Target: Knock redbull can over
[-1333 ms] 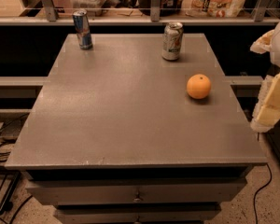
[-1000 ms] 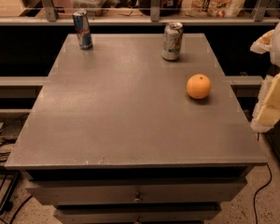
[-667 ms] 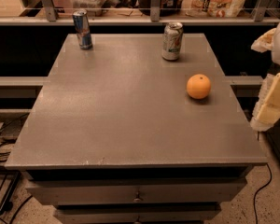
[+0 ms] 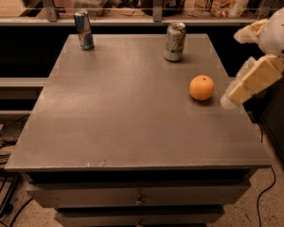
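The redbull can [image 4: 84, 30], slim, blue and silver, stands upright at the table's far left corner. My gripper [image 4: 231, 68] hangs at the right edge of the table, just right of the orange, far from the redbull can. Its two cream fingers [image 4: 251, 82] stand apart, open and empty. The rest of the arm runs out of view on the right.
A wider silver-white soda can [image 4: 174, 41] stands upright at the far middle-right. An orange [image 4: 201, 87] lies near the right edge. The grey table [image 4: 123, 117] has drawers below. A shelf with a rail and packages runs behind it. Cables lie on the floor at left.
My gripper has moved left and a little up, closer to the table's right edge and the orange. The cans and the orange have not moved.
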Available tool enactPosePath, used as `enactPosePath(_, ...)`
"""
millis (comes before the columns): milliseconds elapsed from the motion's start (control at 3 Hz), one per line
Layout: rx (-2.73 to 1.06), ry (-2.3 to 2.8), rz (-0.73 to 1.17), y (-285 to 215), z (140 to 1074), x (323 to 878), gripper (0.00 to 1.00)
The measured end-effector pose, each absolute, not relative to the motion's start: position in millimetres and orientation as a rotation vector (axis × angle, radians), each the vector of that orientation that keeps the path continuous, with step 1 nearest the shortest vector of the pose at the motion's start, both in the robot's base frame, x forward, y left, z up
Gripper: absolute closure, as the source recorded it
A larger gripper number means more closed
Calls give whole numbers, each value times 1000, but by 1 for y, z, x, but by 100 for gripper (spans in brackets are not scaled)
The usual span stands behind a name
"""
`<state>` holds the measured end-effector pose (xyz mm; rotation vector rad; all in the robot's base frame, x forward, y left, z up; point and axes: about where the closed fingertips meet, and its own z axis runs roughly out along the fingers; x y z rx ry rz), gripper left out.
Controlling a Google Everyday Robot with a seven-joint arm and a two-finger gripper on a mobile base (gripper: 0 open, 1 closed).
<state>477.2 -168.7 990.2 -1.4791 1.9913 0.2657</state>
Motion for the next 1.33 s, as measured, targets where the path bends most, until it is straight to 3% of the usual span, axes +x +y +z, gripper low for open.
enactPosePath(667,-1267,1808,359,-82,1022,544,0)
enactPosePath(1333,-1197,1788,398,-54,1018,563,0)
